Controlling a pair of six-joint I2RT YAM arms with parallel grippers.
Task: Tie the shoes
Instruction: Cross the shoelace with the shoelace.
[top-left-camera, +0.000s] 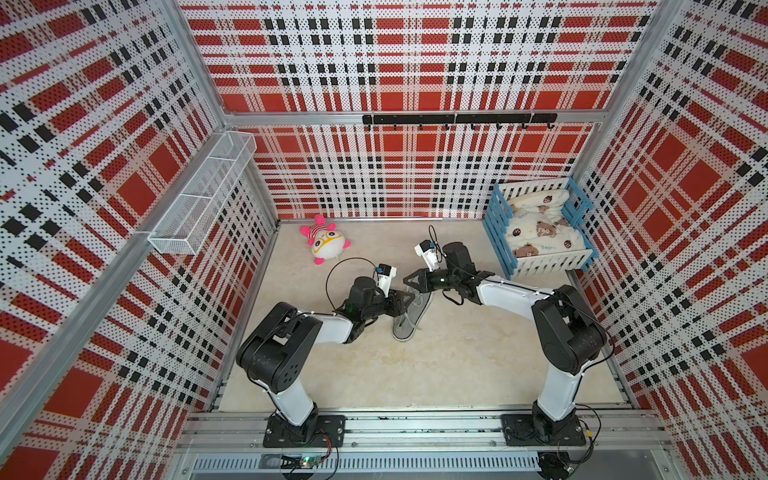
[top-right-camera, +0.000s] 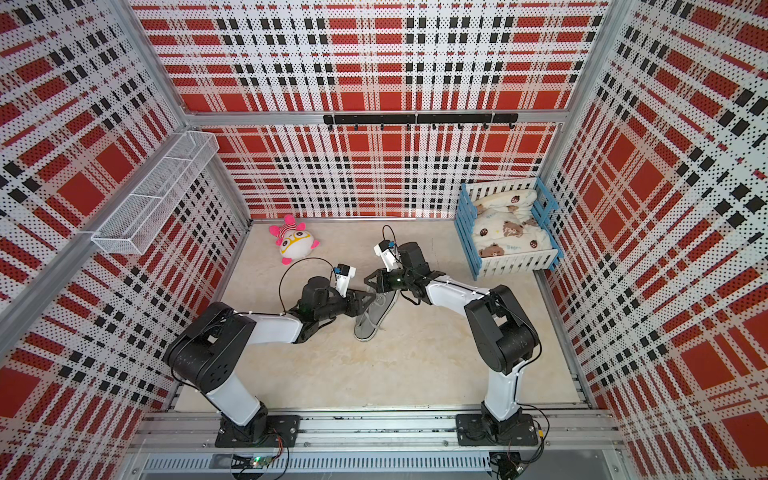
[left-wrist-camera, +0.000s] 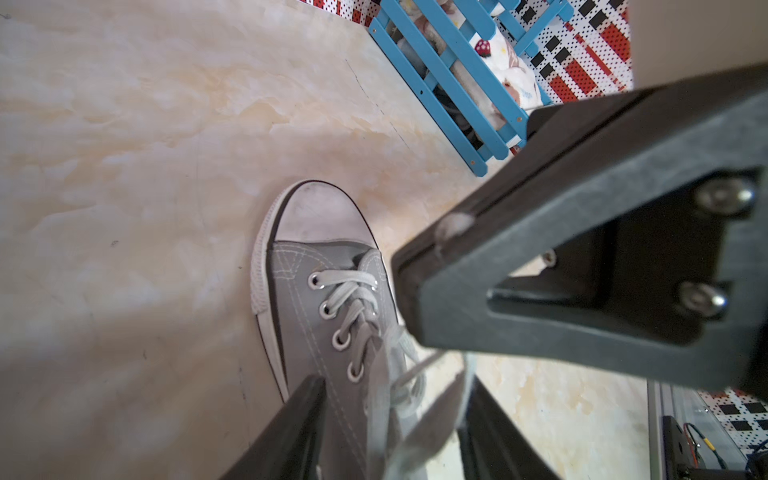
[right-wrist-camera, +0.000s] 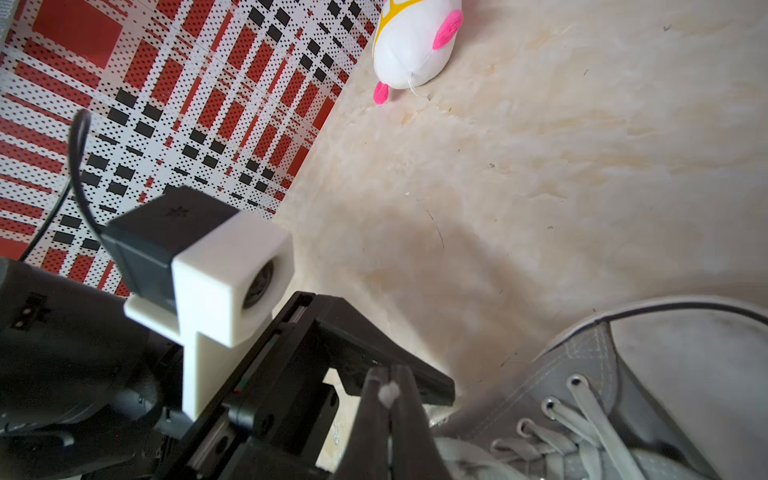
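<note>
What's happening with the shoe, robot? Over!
Left claw open, straddling loose lace. Right claw shut, over grey sneaker. No bow visible. Plush toy far off.

The left arm (top-left-camera: 291, 399) and right arm (top-left-camera: 557, 395) have glossy white shells, black joints and black base plates (top-left-camera: 332, 430) at seven and five o'clock. Dark triangular fingers (left-wrist-camera: 582, 208) carry silver screws (left-wrist-camera: 725, 195). A white wrist camera (right-wrist-camera: 224, 270) trails a black cable (right-wrist-camera: 79, 166).

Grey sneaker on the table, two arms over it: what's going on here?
Both arms are at the laces of the grey sneaker on the table. The right gripper is shut, with a pale tuft, apparently lace, pinched at its tips. The left gripper is open above the shoe, a loose lace strand between its fingers. No finished bow is visible.
</note>
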